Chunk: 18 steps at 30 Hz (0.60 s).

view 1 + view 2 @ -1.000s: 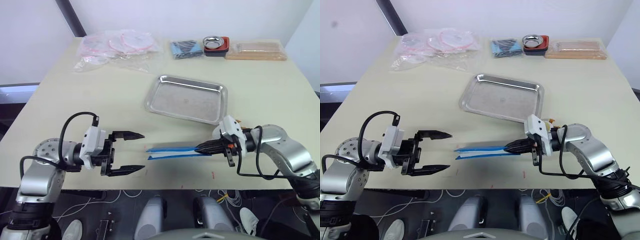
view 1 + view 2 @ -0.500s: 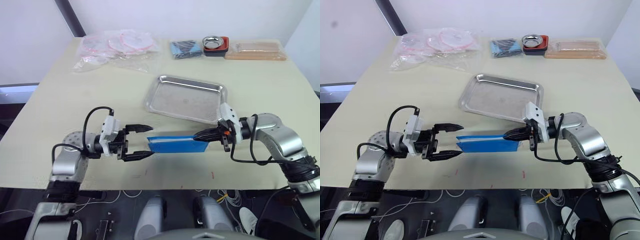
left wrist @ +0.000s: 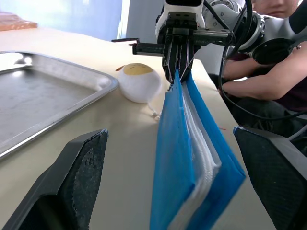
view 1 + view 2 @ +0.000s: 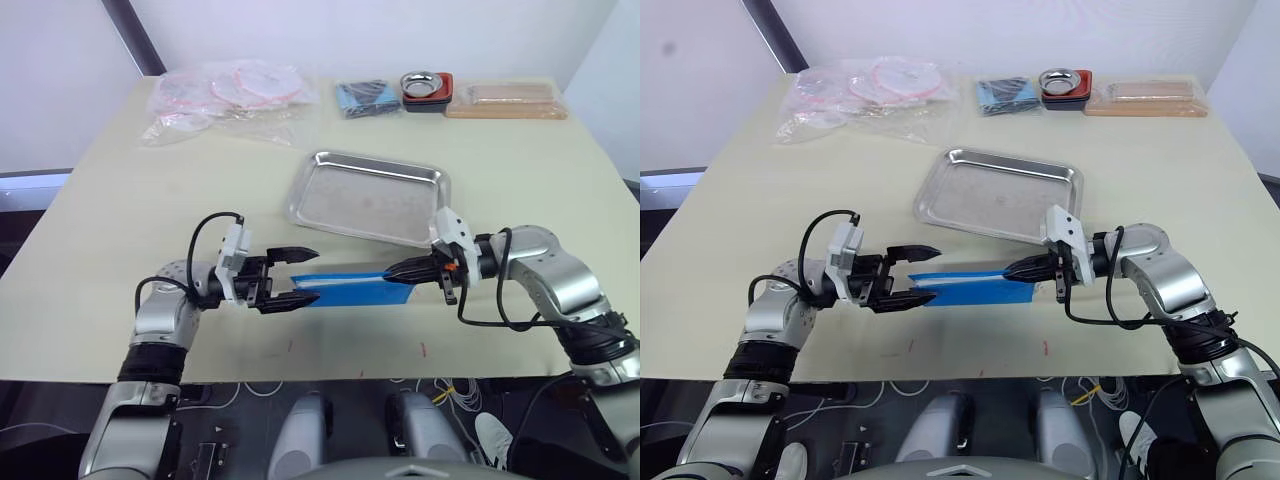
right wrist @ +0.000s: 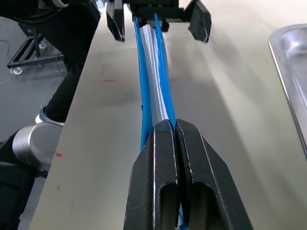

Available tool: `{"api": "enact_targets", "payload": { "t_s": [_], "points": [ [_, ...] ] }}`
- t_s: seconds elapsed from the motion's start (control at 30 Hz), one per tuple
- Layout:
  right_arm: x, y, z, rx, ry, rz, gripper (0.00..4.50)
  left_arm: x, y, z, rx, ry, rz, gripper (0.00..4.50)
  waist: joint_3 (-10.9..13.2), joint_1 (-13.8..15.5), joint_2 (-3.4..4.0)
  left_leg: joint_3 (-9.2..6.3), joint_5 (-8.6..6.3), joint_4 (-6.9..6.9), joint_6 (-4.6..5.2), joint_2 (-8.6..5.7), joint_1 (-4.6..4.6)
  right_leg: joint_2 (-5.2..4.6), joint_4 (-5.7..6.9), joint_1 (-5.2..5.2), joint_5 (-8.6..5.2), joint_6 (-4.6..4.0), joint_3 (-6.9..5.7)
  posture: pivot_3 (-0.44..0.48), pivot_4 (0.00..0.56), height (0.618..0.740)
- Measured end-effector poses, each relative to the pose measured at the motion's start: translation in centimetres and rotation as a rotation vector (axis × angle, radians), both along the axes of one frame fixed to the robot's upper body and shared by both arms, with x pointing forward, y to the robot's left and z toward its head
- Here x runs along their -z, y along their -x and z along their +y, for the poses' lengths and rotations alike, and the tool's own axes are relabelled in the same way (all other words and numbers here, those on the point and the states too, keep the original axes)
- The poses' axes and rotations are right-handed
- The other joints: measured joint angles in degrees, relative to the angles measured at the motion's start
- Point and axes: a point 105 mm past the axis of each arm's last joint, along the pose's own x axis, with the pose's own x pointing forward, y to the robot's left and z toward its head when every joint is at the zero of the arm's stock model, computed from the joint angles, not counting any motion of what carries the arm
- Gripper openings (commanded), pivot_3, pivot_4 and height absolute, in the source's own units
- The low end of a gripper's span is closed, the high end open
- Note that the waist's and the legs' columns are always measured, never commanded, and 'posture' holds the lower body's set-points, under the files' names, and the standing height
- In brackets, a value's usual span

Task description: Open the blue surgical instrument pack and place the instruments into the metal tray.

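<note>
A pale cream table (image 4: 120, 210) spans the head view, set against a white wall along the top edge, with dark floor showing at the left and bottom margins. At upper left lie clear plastic bags (image 4: 232, 92) holding pink-rimmed rings. Lower left of centre, the left gripper (image 4: 295, 277) reaches toward the middle with its two black fingers spread apart, straddling the near end of the blue surgical instrument pack (image 4: 355, 291); in the left wrist view the pack's (image 3: 192, 158) open edge, blue outside and white-lined inside, sits between the fingers (image 3: 72, 191) without visible contact. The pack lies low over the table at centre, just below the metal tray (image 4: 368, 197), running left to right between the two grippers. The tray occupies the centre, upper of the pack, and its floor is bare; no instruments can be seen from the pack's edge. Above it, at the top centre, rest a small blue packet (image 4: 357, 96) with dark contents and a round metal bowl (image 4: 425, 82) in a red holder. At upper right lies a flat tan board (image 4: 505, 99). Right of centre, the right gripper (image 4: 392, 271) has its fingers pressed together, pinching the pack's far end. A small white-and-yellow rounded object (image 3: 139, 82) sits beside the tray corner.
</note>
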Motion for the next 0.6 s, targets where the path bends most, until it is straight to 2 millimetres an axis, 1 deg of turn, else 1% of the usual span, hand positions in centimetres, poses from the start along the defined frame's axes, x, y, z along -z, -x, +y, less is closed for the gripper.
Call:
{"api": "enact_targets", "payload": {
  "t_s": [0.03,0.1,0.2,0.23,0.3,0.33,0.4,0.6],
  "points": [
    [0.0,0.0,0.0,0.0,0.0,0.0,0.03,0.12,-0.01,-0.02,0.001,-0.005,0.001,4.5,0.0,0.0,0.0,0.0,0.0,0.0,0.0,0.0,0.0,0.0,0.0,0.0,0.0,0.0,0.0,0.0,0.15,0.74],
    [0.01,0.0,-0.01,0.001,0.001,0.0,0.0,0.3,-0.04,0.01,0.002,-0.011,-0.004,3.95,0.0,-0.03,0.0,-0.01,0.0,0.0,0.0,0.0,0.0,0.0,0.0,0.0,0.0,0.0,-0.01,0.0,0.15,0.74],
    [0.02,-0.02,-0.03,0.001,0.002,-0.002,0.0,0.29,-0.16,-0.1,0.002,-0.005,-0.006,2.81,0.0,-0.04,0.0,-0.01,0.0,0.01,0.0,0.0,0.0,0.0,0.0,0.0,0.0,0.0,0.0,0.0,0.15,0.74],
    [0.02,-0.05,-0.03,0.003,0.003,-0.004,0.0,0.22,-0.2,-0.26,0.005,0.004,-0.005,2.37,0.0,-0.04,0.0,-0.01,0.0,0.01,0.0,0.0,0.0,0.0,0.0,0.0,0.0,0.0,0.0,0.0,0.15,0.74],
    [0.01,-0.09,-0.04,0.007,0.003,-0.005,0.0,0.12,-0.23,-0.37,0.01,0.01,-0.008,1.27,0.0,-0.04,0.0,-0.01,0.0,0.01,0.0,0.0,0.0,0.0,0.0,0.0,0.0,0.0,-0.01,0.0,0.15,0.74],
    [0.01,-0.12,-0.04,0.01,0.003,-0.006,0.0,0.09,-0.23,-0.38,0.012,0.01,-0.009,0.97,0.0,-0.04,0.0,-0.01,0.0,0.01,0.0,0.0,0.0,0.0,0.0,0.0,0.0,0.0,-0.01,0.0,0.15,0.74],
    [0.01,-0.18,-0.06,0.014,0.004,-0.009,0.0,0.09,-0.22,-0.41,0.015,0.009,-0.01,0.05,0.0,-0.03,0.0,-0.02,0.0,0.01,0.0,0.0,0.0,0.0,0.0,0.0,0.0,0.0,-0.01,0.0,0.15,0.74],
    [0.03,-0.22,-0.07,0.019,-0.001,-0.02,0.0,0.12,-0.2,-0.41,0.017,0.008,-0.012,0.05,0.0,-0.04,0.0,-0.02,0.0,0.0,0.0,0.0,0.0,-0.01,0.0,0.0,0.0,0.0,-0.01,0.0,0.15,0.74]
  ]
}}
